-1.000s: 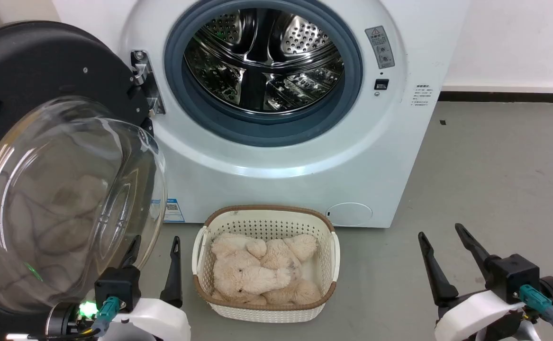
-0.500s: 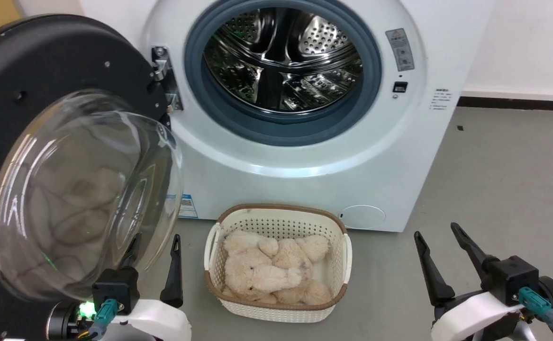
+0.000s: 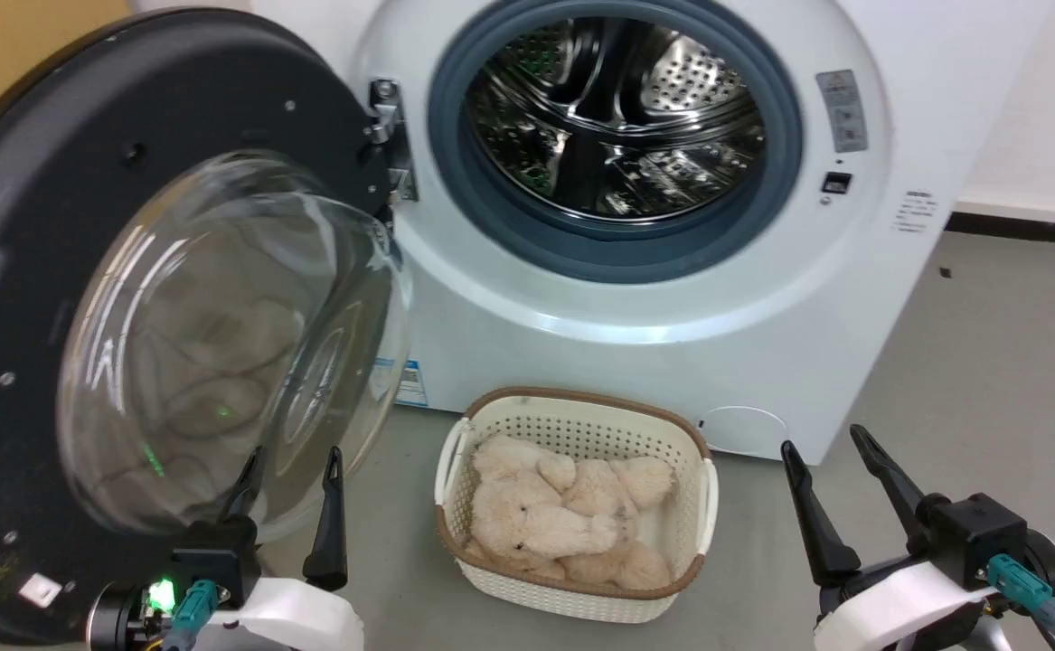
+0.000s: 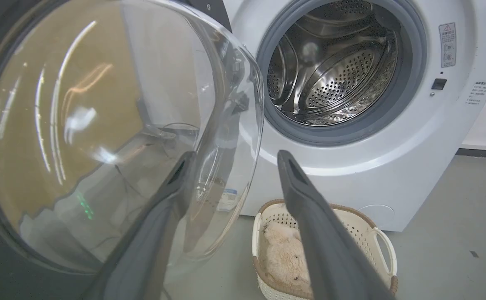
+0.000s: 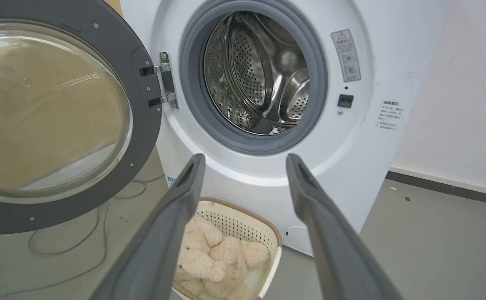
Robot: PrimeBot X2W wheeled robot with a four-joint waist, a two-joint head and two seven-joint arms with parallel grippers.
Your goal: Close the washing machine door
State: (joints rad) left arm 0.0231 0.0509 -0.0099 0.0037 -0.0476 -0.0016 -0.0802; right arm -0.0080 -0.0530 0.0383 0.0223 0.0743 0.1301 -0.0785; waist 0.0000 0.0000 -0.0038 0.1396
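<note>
The large round black washing machine door [image 3: 229,344] with its bulging clear glass window stands wide open at 9 o'clock in the head view. It hangs from a metal hinge [image 3: 391,136] on the big white front-loading washing machine [image 3: 635,298], whose shiny perforated steel drum [image 3: 617,117] shows at 12 o'clock. At 7 o'clock the left gripper [image 3: 295,452] has its 2 fingers spread and holds nothing. 1 finger overlaps the lower edge of the glass, but I cannot tell whether it touches. At 5 o'clock the right gripper [image 3: 821,438] is likewise spread and has hold of nothing. At 6 o'clock a cream perforated plastic basket [image 3: 581,400] holds a beige plush toy [image 3: 563,520] on the grey floor [image 3: 943,362].
</note>
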